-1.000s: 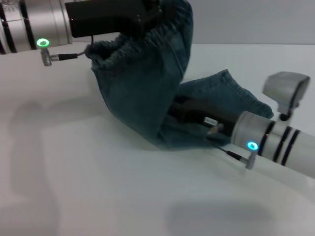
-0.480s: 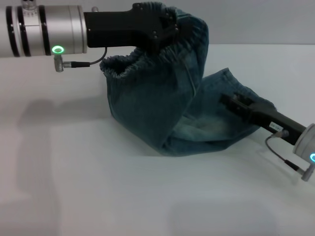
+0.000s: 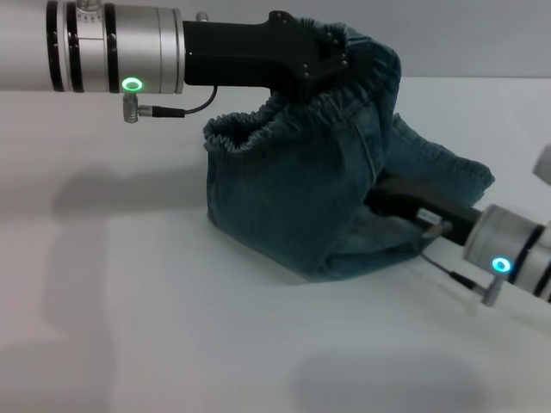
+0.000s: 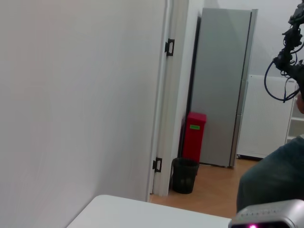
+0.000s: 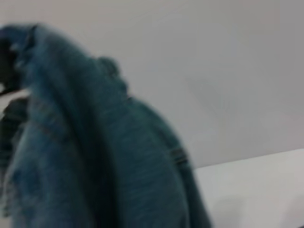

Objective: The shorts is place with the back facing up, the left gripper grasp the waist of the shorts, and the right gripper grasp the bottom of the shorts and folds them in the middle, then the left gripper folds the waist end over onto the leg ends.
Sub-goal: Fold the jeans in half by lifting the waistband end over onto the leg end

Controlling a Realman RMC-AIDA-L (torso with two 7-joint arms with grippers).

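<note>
The blue-green denim shorts (image 3: 288, 194) hang in a fold above the white table (image 3: 172, 335). My left gripper (image 3: 338, 60), black on a silver wrist, is shut on the ruffled elastic waist (image 3: 275, 125) and holds it lifted at the upper middle. The leg part with its hem (image 3: 456, 172) lies on the table at the right. My right gripper (image 3: 405, 205) reaches in low from the right, its tips hidden under the denim. The left wrist view catches only a bit of denim (image 4: 273, 178). Blurred denim (image 5: 95, 161) fills the left half of the right wrist view.
The white table stretches bare to the left and front of the shorts. The left arm's shadow (image 3: 112, 189) falls on it. In the left wrist view, beyond the table edge (image 4: 142, 211), stand a red bin (image 4: 194, 135), a black bin (image 4: 184, 175) and a grey cabinet (image 4: 223, 85).
The left gripper has carried the waist steadily to the right. The right gripper drew back out of the cloth half a second ago and is now tucked under the denim again.
</note>
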